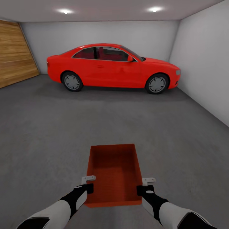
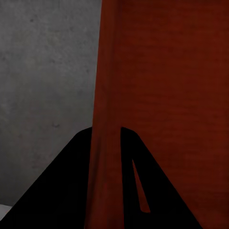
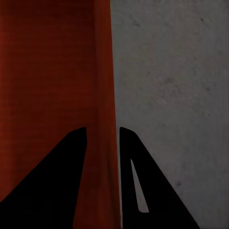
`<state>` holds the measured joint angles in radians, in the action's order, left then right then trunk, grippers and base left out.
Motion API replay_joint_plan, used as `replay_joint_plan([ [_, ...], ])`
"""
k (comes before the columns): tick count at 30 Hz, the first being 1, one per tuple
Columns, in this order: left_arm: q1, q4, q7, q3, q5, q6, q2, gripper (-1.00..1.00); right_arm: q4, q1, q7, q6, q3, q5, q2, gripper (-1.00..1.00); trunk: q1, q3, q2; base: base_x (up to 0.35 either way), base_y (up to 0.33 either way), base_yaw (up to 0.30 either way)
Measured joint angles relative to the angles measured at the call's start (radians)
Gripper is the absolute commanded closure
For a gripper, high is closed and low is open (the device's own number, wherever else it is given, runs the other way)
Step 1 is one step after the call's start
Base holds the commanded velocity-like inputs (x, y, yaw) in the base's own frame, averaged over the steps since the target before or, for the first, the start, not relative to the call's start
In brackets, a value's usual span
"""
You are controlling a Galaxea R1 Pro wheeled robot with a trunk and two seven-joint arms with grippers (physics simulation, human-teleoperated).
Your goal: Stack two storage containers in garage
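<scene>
The storage container (image 1: 114,171) is held out in front of the robot, well above the grey concrete floor (image 1: 47,127) of the garage, open top up and empty inside. It looks like a light, thin-walled plastic bin: stiff enough to hold its shape, but the long walls would likely flex if squeezed hard, and the fine ribbing should give the fingers some bite against slipping. Hold is taken on the two long side walls near the robot's end. The left gripper (image 1: 88,183) is clamped over the left wall; in the left wrist view its fingers (image 2: 67,186) straddle the rim with the wall (image 2: 107,143) pinched between them. The right gripper (image 1: 147,185) does the same on the right wall, the right wrist view showing the wall (image 3: 102,143) caught between its fingers (image 3: 57,181). With both holds near one end, the far end may sag or swing, so level, even lowering seems wise.

Only this one container shows. Around it the floor lies open on all sides. The red car (image 1: 113,68) stands well ahead by the back wall, the wooden plank door (image 1: 14,54) far left, the white side wall (image 1: 206,63) to the right
</scene>
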<state>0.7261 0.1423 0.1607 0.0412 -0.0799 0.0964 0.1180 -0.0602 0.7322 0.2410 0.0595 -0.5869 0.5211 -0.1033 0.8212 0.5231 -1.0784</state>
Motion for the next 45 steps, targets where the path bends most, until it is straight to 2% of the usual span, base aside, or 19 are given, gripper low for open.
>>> replay_joint_plan([
  [45,0.0,0.0,0.0,-0.001,-0.001,0.0,0.0,1.0,0.0,0.0,0.0,0.0,0.0,0.0,0.0,1.0,0.0,0.0,0.0,0.322,0.0,-0.002],
])
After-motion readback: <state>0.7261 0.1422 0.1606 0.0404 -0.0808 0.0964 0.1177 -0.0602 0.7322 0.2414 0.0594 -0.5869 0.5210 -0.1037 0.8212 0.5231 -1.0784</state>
